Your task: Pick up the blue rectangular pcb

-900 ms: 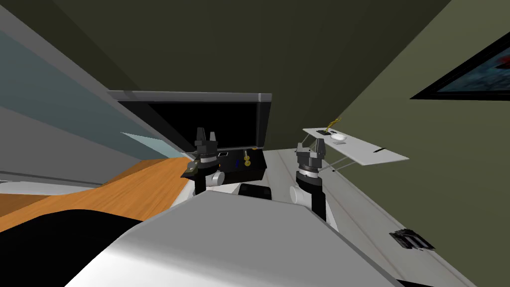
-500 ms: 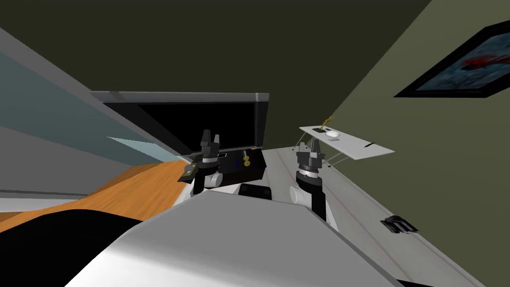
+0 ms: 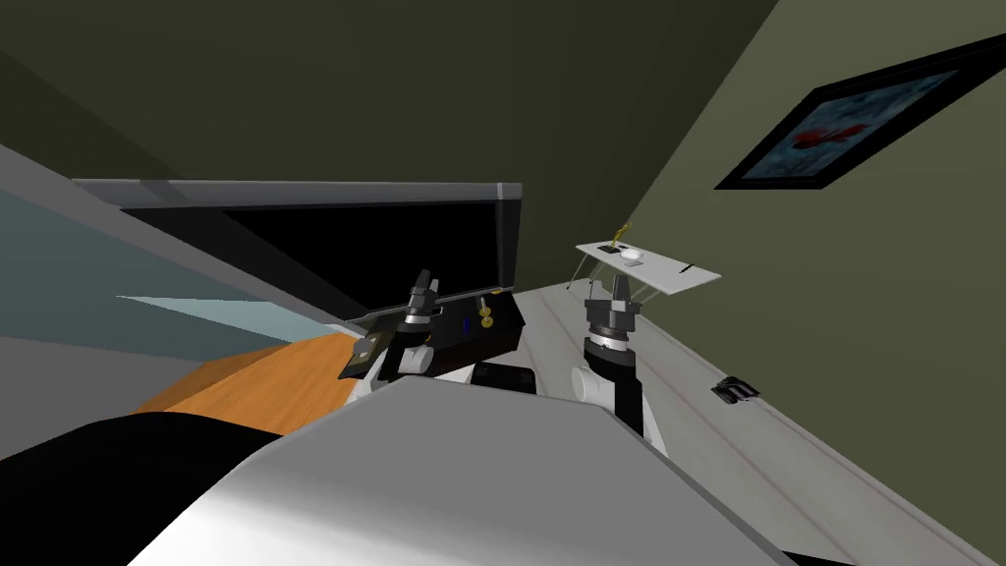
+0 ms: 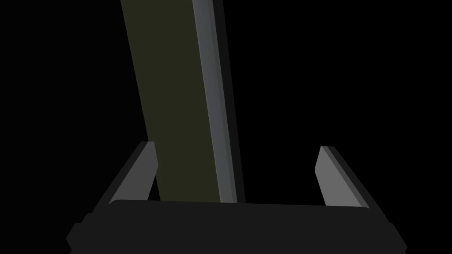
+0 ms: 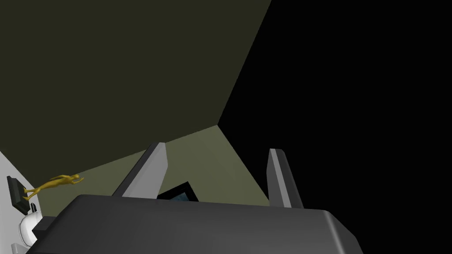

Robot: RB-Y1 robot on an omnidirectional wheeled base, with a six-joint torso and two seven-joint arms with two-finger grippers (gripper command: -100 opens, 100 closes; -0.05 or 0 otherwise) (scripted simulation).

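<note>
A small blue rectangular pcb [image 3: 465, 325] lies on a low black stand [image 3: 496, 337] just ahead of me, beside two small gold pieces [image 3: 485, 317]. My left gripper [image 3: 424, 286] hovers over the stand's near left part, a little short of the pcb and tilted toward it. In the left wrist view the left gripper [image 4: 238, 176] is open and holds nothing. My right gripper [image 3: 618, 288] is raised to the right of the stand, above the pale floor. The right gripper [image 5: 215, 176] is also open and holds nothing.
A big dark panel with a grey rim [image 3: 295, 193] stands behind the stand. A white shelf table [image 3: 678, 274] with a gold figurine [image 5: 53, 183] and a white bowl [image 3: 632, 255] is at the right wall. A black object [image 3: 737, 390] lies on the floor. An orange wooden surface [image 3: 255, 378] lies to the left.
The whole head view has swung, so I have turned. The white table and the black floor object now sit further left. My left gripper has leaned right, toward the stand.
</note>
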